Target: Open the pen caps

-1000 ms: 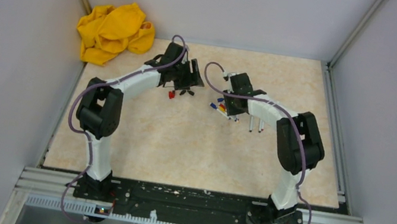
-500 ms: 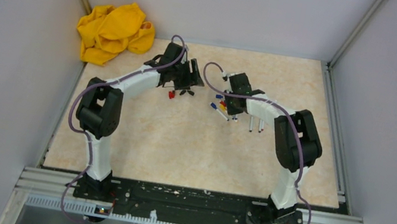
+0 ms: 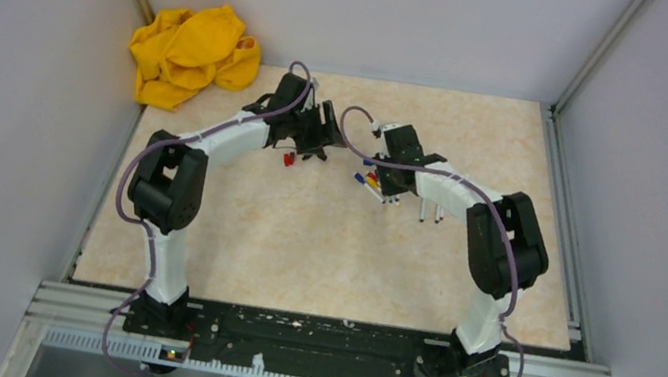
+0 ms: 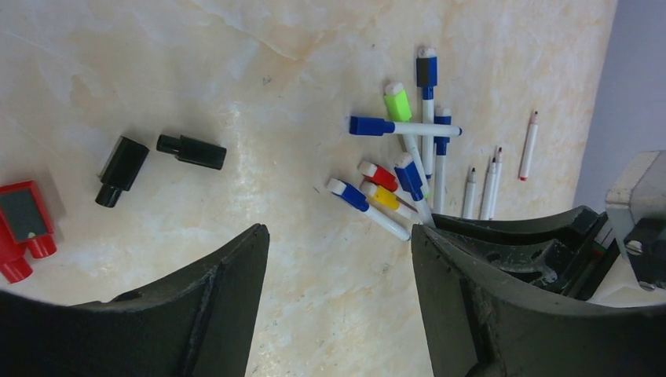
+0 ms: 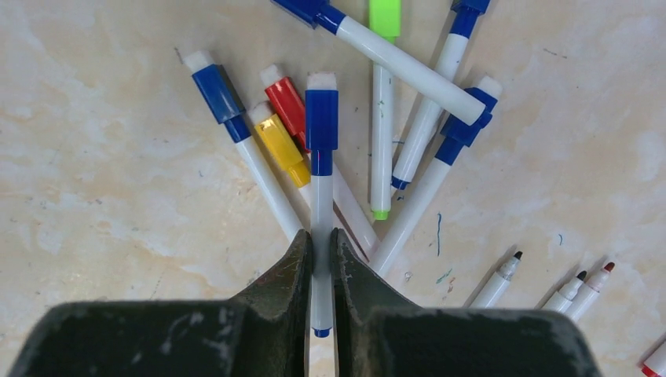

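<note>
Pinched a pen (image 5: 320, 196) by its white barrel between the right gripper's (image 5: 320, 255) fingers, blue cap (image 5: 321, 118) on. Showed more pen caps (image 5: 287, 102) just beyond, red, yellow, green and blue, fitted on pens scattered mid-table. Held the left gripper's (image 4: 338, 236) fingers wide apart farther off, near two loose black caps (image 4: 191, 151).

Our beige marbled tabletop (image 3: 299, 254) carries marker pens (image 4: 404, 128) near centre, with black caps (image 4: 191, 151) and a yellow cloth (image 3: 191, 55) toward eleven o'clock.
</note>
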